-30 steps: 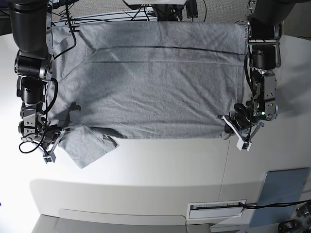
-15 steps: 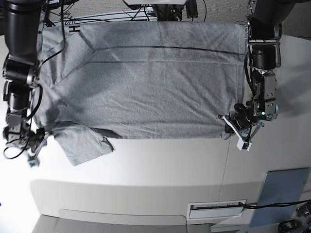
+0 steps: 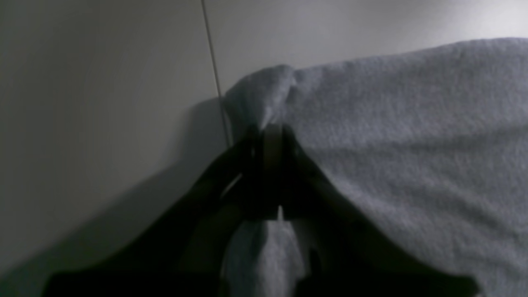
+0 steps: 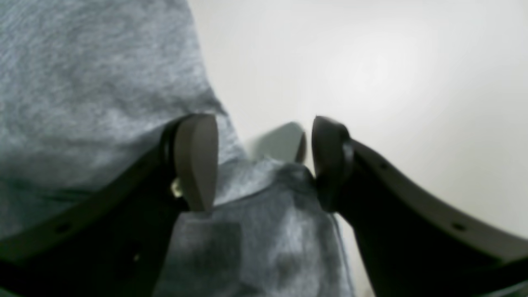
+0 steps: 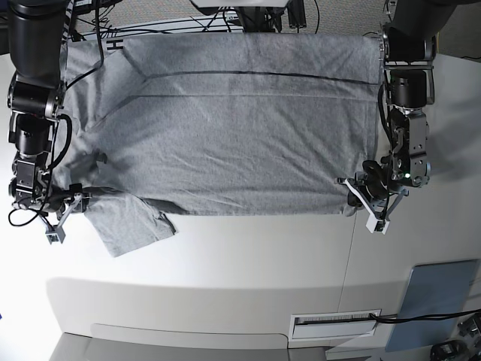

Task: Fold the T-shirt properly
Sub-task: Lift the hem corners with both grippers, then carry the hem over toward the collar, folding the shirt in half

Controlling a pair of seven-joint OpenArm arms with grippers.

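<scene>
While my left hand [image 5: 359, 197] stays clamped on the T-shirt [image 5: 240, 128] hem at lower right, spread across the bench [image 5: 248, 278], my right hand [image 5: 64, 214] gapes over the left sleeve, so I'd regrip there before folding.

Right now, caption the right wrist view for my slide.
Right pincer open over the grey T-shirt sleeve edge on the white table.

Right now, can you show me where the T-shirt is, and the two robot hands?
T-shirt [image 5: 240, 135], base view, middle of the spread grey cloth.
left end effector [image 3: 268, 136], left wrist view, tips pinched on the shirt's corner.
right end effector [image 4: 264, 165], right wrist view, gap between the open tips, over the sleeve.
</scene>
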